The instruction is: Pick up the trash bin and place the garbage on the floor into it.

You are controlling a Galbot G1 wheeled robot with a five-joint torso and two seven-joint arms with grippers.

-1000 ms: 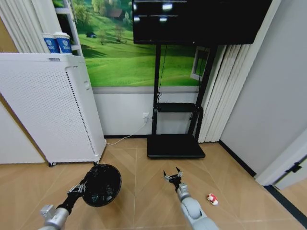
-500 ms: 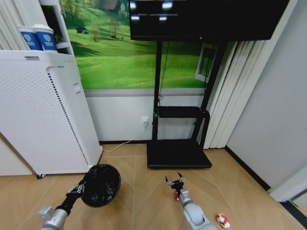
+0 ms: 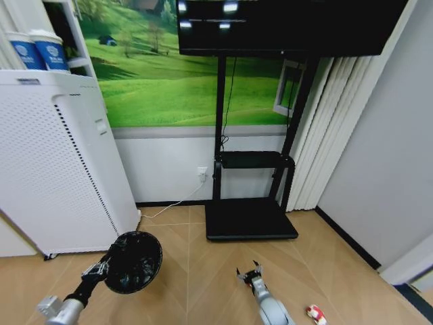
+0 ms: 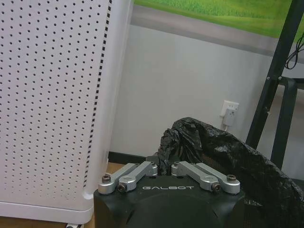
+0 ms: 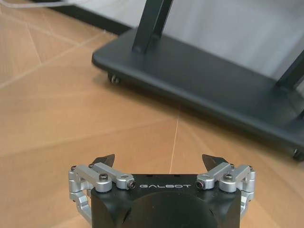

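Since a second ago your view edges right; your left gripper [image 4: 164, 167] stays clamped on the trash bin [image 3: 133, 261] rim, right gripper [image 3: 251, 275] spread (red-and-white wrapper [image 3: 315, 313] lies beyond its right fingertip).

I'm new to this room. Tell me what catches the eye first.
The left gripper holds a black trash bin by its rim, beside a tall white perforated appliance. The right gripper hangs open over bare wood floor, near a black TV stand; a red-and-white wrapper lies to its right.
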